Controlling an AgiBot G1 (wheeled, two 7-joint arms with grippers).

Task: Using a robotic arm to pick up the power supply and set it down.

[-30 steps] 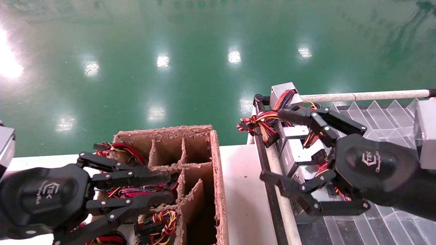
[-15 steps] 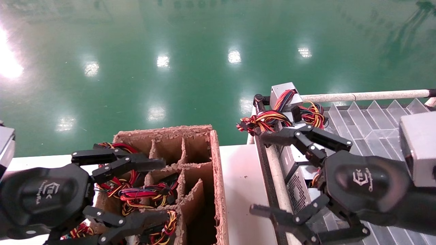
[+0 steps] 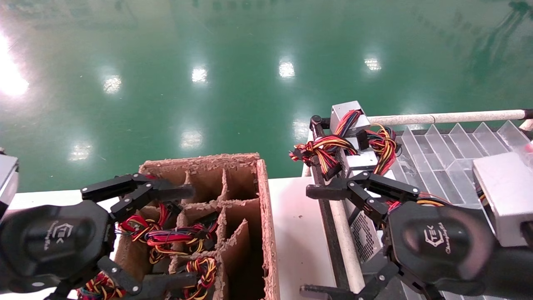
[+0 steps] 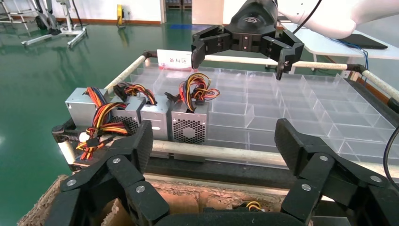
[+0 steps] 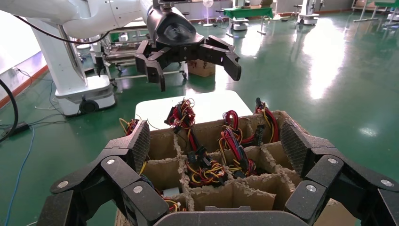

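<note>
Gaping wide and empty, the left gripper [image 3: 154,237] hangs over the cardboard crate [image 3: 262,216], whose cells hold wire bundles [image 3: 175,237]; the right gripper [image 3: 333,237], equally spread and holding nothing, stands above the clear divided tray [image 3: 449,154], where a row of power supplies [image 4: 188,123] sits along the near edge. Judged from this, the left gripper is due to fetch the next power supply from the crate. It should descend straight into one cell, straddle the metal case rather than the wires, and close only once the fingers [image 3: 104,189] clear the dividers.

left gripper [image 3: 141,239], right gripper [image 3: 333,239], jaws spread
</note>
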